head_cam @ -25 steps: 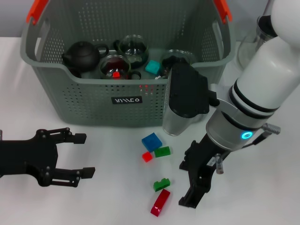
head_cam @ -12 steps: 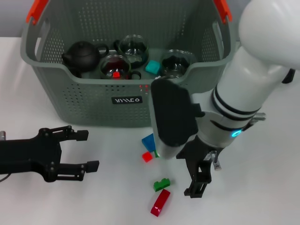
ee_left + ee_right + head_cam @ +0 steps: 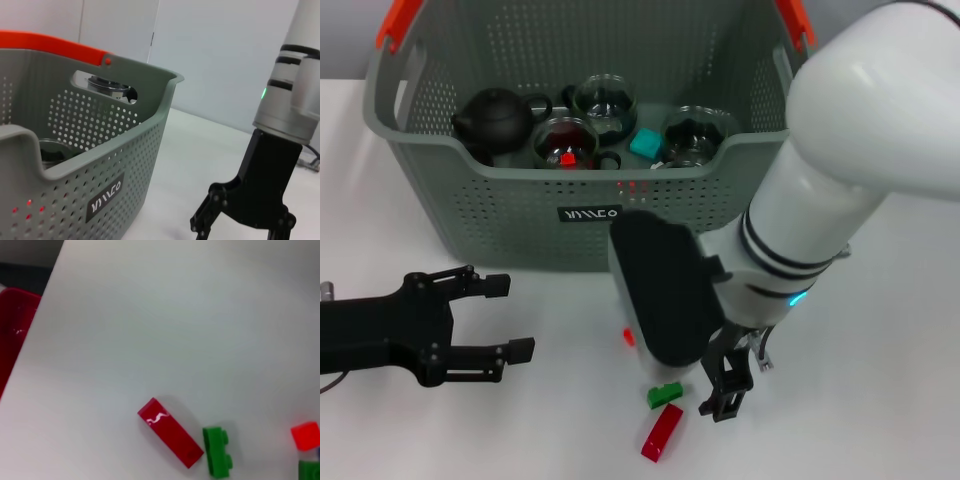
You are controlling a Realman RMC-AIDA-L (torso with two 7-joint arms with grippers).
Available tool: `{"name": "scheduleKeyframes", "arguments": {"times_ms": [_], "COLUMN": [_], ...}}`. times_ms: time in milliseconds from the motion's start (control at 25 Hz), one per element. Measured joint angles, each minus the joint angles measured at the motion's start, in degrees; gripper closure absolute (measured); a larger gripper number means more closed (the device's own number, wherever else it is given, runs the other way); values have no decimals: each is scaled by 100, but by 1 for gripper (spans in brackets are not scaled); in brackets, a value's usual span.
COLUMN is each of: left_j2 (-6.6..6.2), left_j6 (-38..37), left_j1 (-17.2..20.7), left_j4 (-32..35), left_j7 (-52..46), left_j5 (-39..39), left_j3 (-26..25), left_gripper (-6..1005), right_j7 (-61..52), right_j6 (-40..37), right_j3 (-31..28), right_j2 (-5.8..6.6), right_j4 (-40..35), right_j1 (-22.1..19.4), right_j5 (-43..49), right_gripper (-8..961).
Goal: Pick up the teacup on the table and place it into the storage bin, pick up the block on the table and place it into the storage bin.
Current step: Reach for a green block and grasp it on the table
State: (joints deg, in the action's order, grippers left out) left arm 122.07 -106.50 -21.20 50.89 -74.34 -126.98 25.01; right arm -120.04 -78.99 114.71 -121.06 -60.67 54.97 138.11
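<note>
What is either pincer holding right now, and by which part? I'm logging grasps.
Nothing. The left pincer is open over bare table; the right pincer is open and empty beside the green block.

Grey-green perforated storage bin (image 3: pixel 470 215) – upright, orange-handled.
Glass teacups (image 3: pixel 563 142) are held inside; a red block (image 3: pixel 662 432) lies on the table.

Black teapot (image 3: pixel 492 118), glass vessels inside; red object (image 3: pixel 14 335) at table (image 3: pixel 175 315) edge.

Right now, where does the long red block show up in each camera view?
Head: long red block on the table near the bottom edge, beside the right gripper.
Left wrist: not in it.
Right wrist: lower centre.
Shared landmark: the green block next to it.
</note>
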Motion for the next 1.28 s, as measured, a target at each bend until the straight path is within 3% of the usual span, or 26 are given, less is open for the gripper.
{"name": "scheduleKeyframes", "arguments": {"times_ms": [720, 960, 1280], "left_j2": [-25, -17, -8], "left_j6": [-32, -26, -17], "left_j1": [7, 11, 11], "left_j4": [-1, -1, -8], "left_j7": [-28, -28, -28], "left_j5": [-2, -3, -2], "left_j3": [-6, -6, -6], "left_gripper": [114, 113, 113], "right_j7": [42, 43, 43], "right_j6": [493, 550, 667], "right_j3": [519, 526, 542], "right_j2": [-40, -40, -48], "right_j4": [47, 75, 161], "right_j1": [-79, -83, -83], "right_j5": [-30, -30, -30], "right_gripper": [75, 295, 400]}}
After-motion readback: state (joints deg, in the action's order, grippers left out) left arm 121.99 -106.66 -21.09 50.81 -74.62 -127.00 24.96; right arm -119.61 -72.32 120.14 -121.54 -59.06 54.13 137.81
